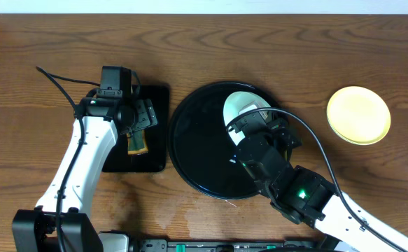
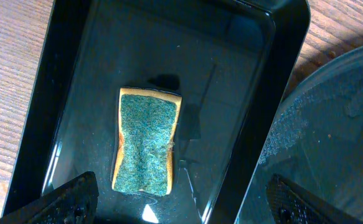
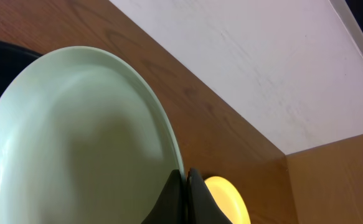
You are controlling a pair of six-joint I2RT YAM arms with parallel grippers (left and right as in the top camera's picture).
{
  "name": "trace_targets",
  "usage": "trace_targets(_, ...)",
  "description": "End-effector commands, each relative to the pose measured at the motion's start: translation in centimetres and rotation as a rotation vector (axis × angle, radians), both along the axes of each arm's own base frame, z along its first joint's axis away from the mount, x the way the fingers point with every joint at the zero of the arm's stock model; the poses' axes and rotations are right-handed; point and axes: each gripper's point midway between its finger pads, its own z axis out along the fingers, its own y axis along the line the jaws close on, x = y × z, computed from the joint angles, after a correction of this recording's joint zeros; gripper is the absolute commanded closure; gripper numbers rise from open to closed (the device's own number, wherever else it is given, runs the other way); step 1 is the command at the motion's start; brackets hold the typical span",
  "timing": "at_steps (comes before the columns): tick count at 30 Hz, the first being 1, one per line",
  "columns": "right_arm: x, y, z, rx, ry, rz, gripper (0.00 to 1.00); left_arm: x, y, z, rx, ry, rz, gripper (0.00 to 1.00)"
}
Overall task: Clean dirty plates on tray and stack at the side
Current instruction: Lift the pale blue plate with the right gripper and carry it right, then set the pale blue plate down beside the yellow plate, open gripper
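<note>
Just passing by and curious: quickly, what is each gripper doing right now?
Left gripper: open, above the sponge, holding nothing.
Right gripper: closed on the rim of the mint plate.

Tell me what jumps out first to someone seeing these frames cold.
The right gripper pinches the rim of a pale mint plate, holding it tilted over the round black tray at centre. A pale yellow plate lies alone on the wooden table to the right. At left, the left gripper hangs open above a green-topped sponge in the small rectangular tray.
</note>
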Motion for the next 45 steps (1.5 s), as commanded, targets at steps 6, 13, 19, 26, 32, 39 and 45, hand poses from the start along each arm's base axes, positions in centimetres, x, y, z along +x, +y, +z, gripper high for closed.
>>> trace_targets(6, -0.1, -0.3, 0.7, 0.022, -0.028, -0.023, 0.99, 0.4, 0.1, 0.5, -0.002, -0.013, 0.001, 0.13)
trace_targets(13, 0.7, -2.1, -0.6, 0.276, 0.001, -0.159, 0.99, 0.4, 0.1, 0.5, -0.002, -0.013, 0.001, 0.13)
trace_targets(19, 2.8, -6.5, -4.5, 0.640, 0.207, -0.324, 0.99, 0.4, 0.1, 0.5, -0.002, -0.013, 0.001, 0.13)
trace_targets(26, 4.4, -13.3, -5.7, 1.020, 0.333, -0.423, 0.99, 0.4, 0.1, 0.5, -0.002, -0.013, 0.001, 0.13)
trace_targets(32, 3.5, -23.0, -7.2, 1.134, 0.250, -0.709, 0.99, 0.4, 0.1, 0.5, -0.002, -0.013, 0.001, 0.13)
trace_targets(39, 1.4, -32.2, -10.9, 1.237, 0.132, -1.082, 0.99, 0.4, 0.1, 0.5, -0.002, -0.013, 0.001, 0.13)
trace_targets(45, 1.1, -35.4, -15.0, 1.244, 0.160, -1.191, 0.99, 0.4, 0.1, 0.5, -0.002, -0.013, 0.001, 0.13)
